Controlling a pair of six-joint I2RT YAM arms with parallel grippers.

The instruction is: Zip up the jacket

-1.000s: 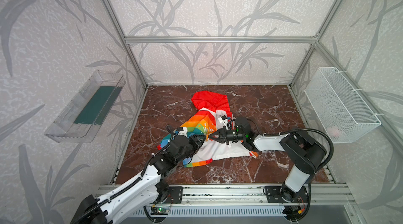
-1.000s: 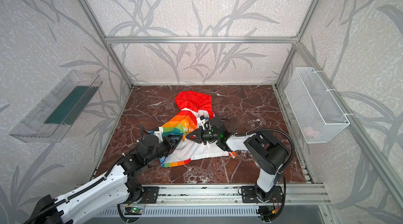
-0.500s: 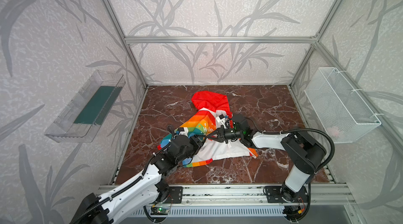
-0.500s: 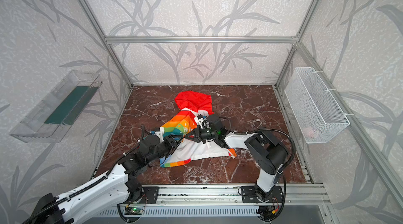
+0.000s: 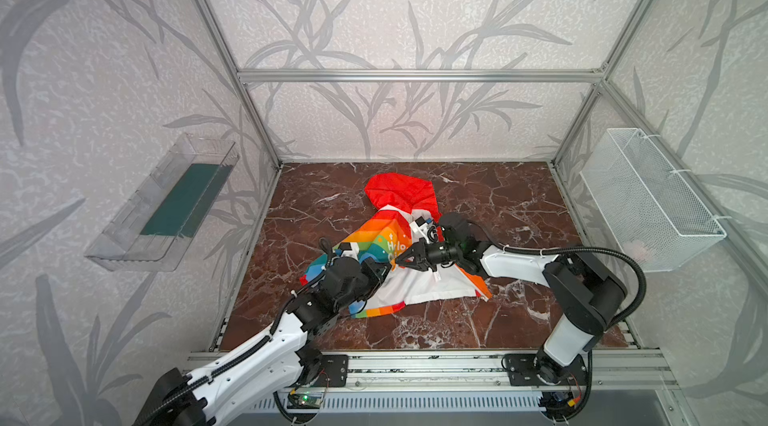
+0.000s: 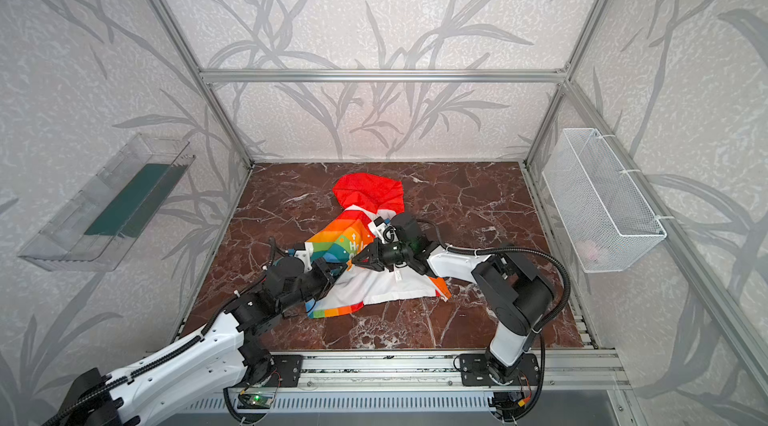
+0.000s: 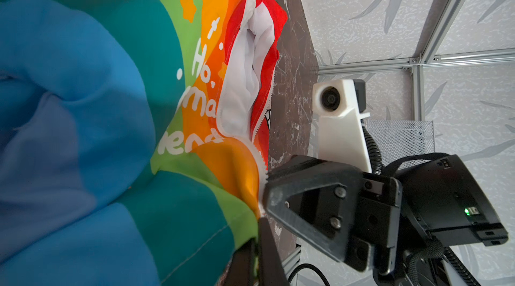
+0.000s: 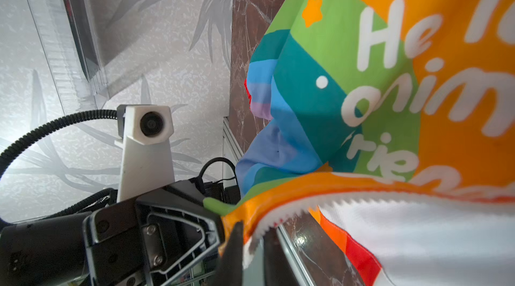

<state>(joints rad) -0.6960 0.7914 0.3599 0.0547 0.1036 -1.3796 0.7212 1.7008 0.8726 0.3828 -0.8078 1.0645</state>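
Nearest, the left gripper (image 5: 388, 268) is clamped on the front edge of the jacket (image 5: 372, 239). Tip to tip with it, the right gripper (image 8: 252, 235) has its fingers slightly apart around the white zipper teeth (image 8: 292, 212). The jacket lies crumpled mid-worktop (image 5: 498, 204), with its red hood (image 5: 399, 191) farthest back.

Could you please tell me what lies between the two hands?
Only the orange zip edge of the jacket, pinched in the left hand and running to the right hand; the right wrist view shows it.
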